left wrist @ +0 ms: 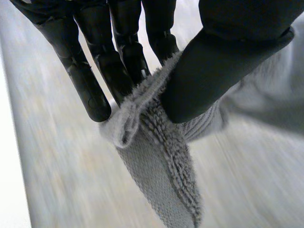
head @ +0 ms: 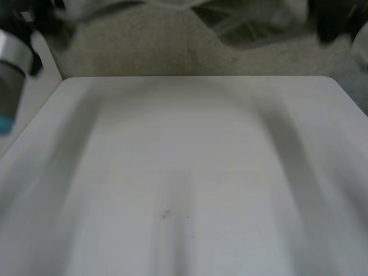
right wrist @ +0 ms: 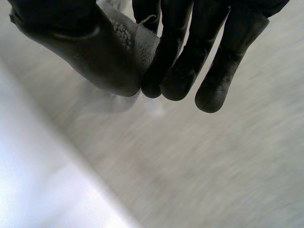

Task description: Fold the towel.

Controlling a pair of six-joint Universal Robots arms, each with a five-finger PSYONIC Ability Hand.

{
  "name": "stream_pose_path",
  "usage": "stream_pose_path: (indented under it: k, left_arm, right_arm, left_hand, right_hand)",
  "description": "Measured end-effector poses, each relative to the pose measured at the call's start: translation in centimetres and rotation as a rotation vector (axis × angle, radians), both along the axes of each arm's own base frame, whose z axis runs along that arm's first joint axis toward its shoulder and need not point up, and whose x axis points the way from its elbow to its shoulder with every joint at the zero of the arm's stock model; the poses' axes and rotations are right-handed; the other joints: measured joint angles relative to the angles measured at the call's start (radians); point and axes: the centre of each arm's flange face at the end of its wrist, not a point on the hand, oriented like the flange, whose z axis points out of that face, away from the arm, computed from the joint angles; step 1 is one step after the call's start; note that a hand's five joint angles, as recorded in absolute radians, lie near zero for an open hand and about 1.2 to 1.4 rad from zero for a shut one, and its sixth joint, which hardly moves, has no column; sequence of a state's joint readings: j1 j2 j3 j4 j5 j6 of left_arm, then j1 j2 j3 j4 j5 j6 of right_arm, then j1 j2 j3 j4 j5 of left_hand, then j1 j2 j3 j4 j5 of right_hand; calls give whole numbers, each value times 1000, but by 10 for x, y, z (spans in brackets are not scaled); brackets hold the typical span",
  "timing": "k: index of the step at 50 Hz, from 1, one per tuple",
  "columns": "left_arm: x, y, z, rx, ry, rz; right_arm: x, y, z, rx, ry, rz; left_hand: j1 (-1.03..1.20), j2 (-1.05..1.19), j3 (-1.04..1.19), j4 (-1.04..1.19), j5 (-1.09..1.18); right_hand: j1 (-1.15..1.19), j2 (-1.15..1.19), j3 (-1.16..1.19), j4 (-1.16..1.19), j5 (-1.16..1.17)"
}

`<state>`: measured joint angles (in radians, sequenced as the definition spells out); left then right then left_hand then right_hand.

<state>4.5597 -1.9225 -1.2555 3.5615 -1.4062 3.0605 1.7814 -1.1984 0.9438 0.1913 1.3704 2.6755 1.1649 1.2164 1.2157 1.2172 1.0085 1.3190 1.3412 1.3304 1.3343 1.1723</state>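
Left wrist view: the left hand (left wrist: pixel 223 71) pinches the towel (left wrist: pixel 161 175) between thumb and fingers; the right hand (right wrist: pixel 95 52) clamps its edge likewise, seemingly to hold it up for folding.

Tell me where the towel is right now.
The towel is pinched between thumb and fingers of both hands: a bunched part hangs from the left hand in its wrist view, another bit is pinched by the right hand.

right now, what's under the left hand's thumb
A grey towel: the left hand pinches a bunched edge of it against its fingers, and the rest hangs down. The stretch pressed beneath the thumb is hidden.
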Motion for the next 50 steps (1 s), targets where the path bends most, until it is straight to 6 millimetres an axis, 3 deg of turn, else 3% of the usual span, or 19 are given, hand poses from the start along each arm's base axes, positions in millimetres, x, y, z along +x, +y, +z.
stream_pose_path:
  k: [5,9,14,17,20,25,31,36,50]
  left_arm:
    - [-3,3,-93,232,-118,-41]
    - [-1,9,-149,359,-217,-54]
    - [7,14,-198,462,-330,-43]
    - [14,15,-213,495,-375,-29]
    - [21,17,-217,509,-405,-14]
    - [29,27,-205,499,-434,4]
    - [29,44,-187,465,-454,7]
    - [25,54,-182,445,-474,-4]
    - [19,54,-212,441,-560,-50]
  right_arm:
    - [3,10,-79,183,186,48]
    - [2,16,-131,285,261,69]
    - [0,24,-183,406,309,75]
    - [-3,28,-200,455,323,69]
    - [-7,32,-206,480,325,60]
    - [-10,40,-197,471,310,53]
    - [-12,47,-193,448,300,53]
    - [-12,50,-194,440,298,53]
    - [-12,55,-200,455,302,60]
  left_hand:
    - [0,0,0,0,0]
    - [0,0,0,0,0]
    - [0,0,0,0,0]
    - [0,0,0,0,0]
    - [-13,-71,-56,-58,-12]
    - [-358,-411,-409,-412,-379]
    - [-440,-495,-493,-495,-463]
    - [-445,-500,-499,-500,-469]
    - [-445,-498,-498,-499,-465]
  right_hand:
    - [0,0,0,0,0]
    - [0,0,0,0,0]
    - [0,0,0,0,0]
    - [0,0,0,0,0]
    - [0,0,0,0,0]
    - [0,0,0,0,0]
    - [0,0,0,0,0]
    - [0,0,0,0,0]
    - [0,0,0,0,0]
